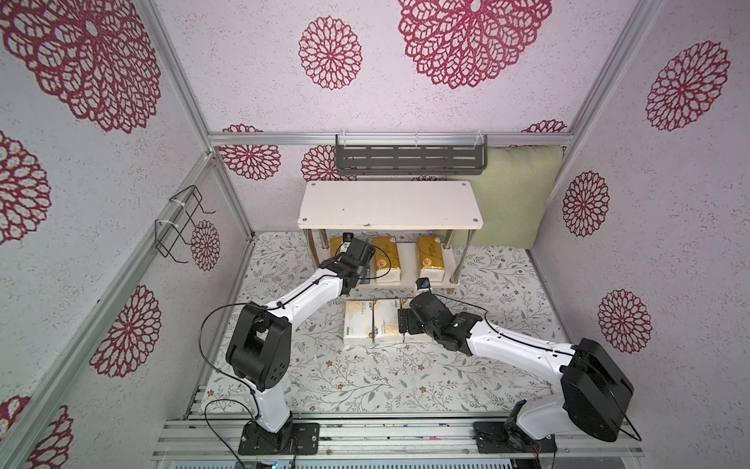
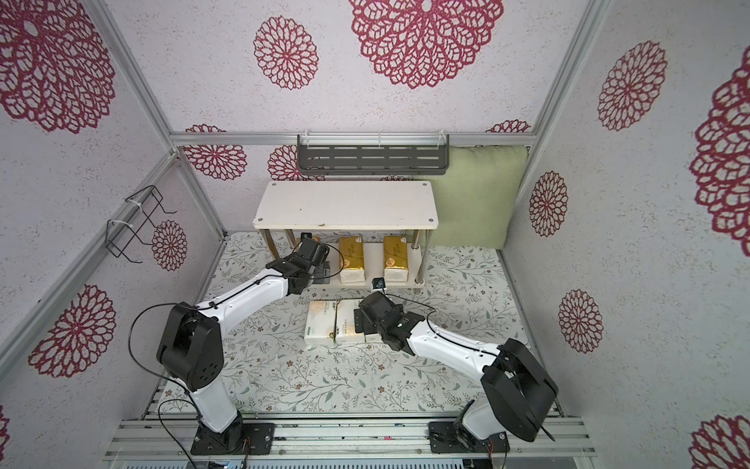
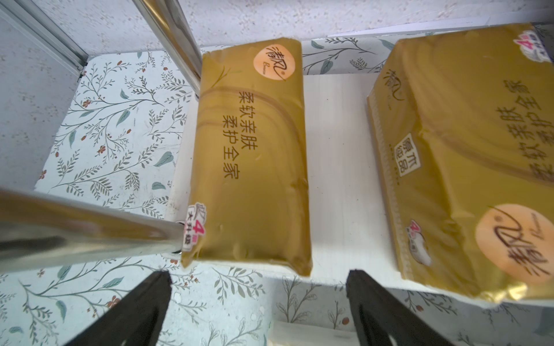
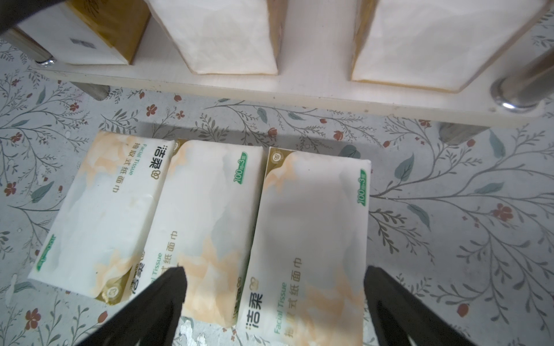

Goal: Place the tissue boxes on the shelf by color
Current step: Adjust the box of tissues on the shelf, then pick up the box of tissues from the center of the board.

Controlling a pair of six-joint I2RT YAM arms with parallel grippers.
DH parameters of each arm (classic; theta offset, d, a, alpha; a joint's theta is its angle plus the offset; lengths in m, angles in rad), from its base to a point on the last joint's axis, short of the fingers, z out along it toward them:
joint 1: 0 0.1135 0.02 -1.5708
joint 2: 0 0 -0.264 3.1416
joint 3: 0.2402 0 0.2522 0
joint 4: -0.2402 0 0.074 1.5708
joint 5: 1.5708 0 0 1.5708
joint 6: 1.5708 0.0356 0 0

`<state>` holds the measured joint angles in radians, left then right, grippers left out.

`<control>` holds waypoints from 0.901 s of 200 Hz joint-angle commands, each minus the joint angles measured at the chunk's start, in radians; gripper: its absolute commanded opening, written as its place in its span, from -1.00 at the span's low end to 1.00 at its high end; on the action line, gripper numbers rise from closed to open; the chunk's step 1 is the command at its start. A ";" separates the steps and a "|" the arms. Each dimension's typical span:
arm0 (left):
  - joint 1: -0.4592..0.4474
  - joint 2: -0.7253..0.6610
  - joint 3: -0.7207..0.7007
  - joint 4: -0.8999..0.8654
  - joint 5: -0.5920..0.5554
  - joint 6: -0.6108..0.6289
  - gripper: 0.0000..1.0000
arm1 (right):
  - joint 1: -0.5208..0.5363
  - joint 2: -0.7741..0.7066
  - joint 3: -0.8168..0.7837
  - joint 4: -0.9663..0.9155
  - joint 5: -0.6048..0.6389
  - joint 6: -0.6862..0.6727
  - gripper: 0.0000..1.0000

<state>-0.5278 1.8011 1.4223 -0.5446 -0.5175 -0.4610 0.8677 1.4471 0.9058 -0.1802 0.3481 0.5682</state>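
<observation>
Chrome legs frame the shelf, whose lower board carries three gold tissue boxes. Three white tissue boxes, printed "Facial Tissue", lie touching on the counter before it. Left end effector and right end effector both gape, empty. A green cushion leans beside the shelf.

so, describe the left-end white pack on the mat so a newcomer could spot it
Start at the shelf at the back of the mat. Just in front of it three white packs lie side by side. Yours is the end pack on the robot's left, farthest from the right gripper, and the only one with its black logo at the shelf end.
</observation>
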 commanded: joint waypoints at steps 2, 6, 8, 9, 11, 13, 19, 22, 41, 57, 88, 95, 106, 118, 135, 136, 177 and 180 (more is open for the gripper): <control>-0.030 -0.045 -0.016 -0.016 0.014 -0.010 0.98 | 0.005 -0.015 0.012 -0.004 0.035 0.010 0.98; -0.034 -0.049 -0.016 -0.021 0.013 -0.012 0.98 | 0.005 -0.017 0.010 -0.007 0.035 0.012 0.98; -0.036 -0.051 -0.016 -0.022 0.013 -0.014 0.98 | 0.005 -0.018 0.009 -0.009 0.035 0.011 0.98; -0.037 -0.053 -0.017 -0.024 0.013 -0.014 0.98 | 0.005 -0.019 0.009 -0.010 0.035 0.011 0.98; -0.039 -0.054 -0.017 -0.024 0.012 -0.016 0.97 | 0.005 -0.020 0.009 -0.010 0.036 0.011 0.98; -0.042 -0.057 -0.018 -0.026 0.012 -0.017 0.98 | 0.005 -0.022 0.007 -0.011 0.037 0.011 0.98; -0.047 -0.064 -0.021 -0.028 0.010 -0.018 0.97 | 0.005 -0.026 0.004 -0.013 0.039 0.011 0.98; -0.051 -0.066 -0.022 -0.029 0.010 -0.018 0.98 | 0.005 -0.029 0.003 -0.016 0.040 0.010 0.98; -0.066 -0.084 -0.029 -0.030 0.015 -0.024 0.97 | 0.004 -0.045 -0.004 -0.029 0.048 0.009 0.98; -0.077 -0.088 -0.026 -0.040 0.013 -0.031 0.98 | 0.003 -0.060 -0.002 -0.054 0.069 -0.002 0.98; -0.116 -0.110 -0.034 -0.071 0.006 -0.052 0.98 | -0.020 -0.107 0.009 -0.130 0.122 -0.042 0.98; -0.124 -0.118 -0.040 -0.082 0.006 -0.057 0.98 | -0.032 -0.118 0.011 -0.149 0.127 -0.051 0.98; -0.131 -0.134 -0.047 -0.106 0.020 -0.074 0.98 | -0.053 -0.135 0.015 -0.175 0.132 -0.064 0.98; -0.141 -0.161 -0.066 -0.121 0.042 -0.094 0.98 | -0.076 -0.152 0.015 -0.200 0.129 -0.074 0.98; -0.157 -0.204 -0.105 -0.128 0.062 -0.129 0.98 | -0.107 -0.169 0.018 -0.226 0.117 -0.090 0.98; -0.158 -0.207 -0.108 -0.128 0.062 -0.130 0.98 | -0.108 -0.170 0.018 -0.228 0.117 -0.091 0.98; -0.207 -0.306 -0.221 -0.169 0.080 -0.222 0.97 | -0.180 -0.175 0.038 -0.271 0.070 -0.134 0.98; -0.211 -0.312 -0.229 -0.173 0.082 -0.229 0.97 | -0.186 -0.174 0.040 -0.273 0.064 -0.139 0.98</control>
<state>-0.7052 1.5425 1.2430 -0.6743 -0.4553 -0.6147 0.7177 1.2972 0.9066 -0.4011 0.4316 0.4805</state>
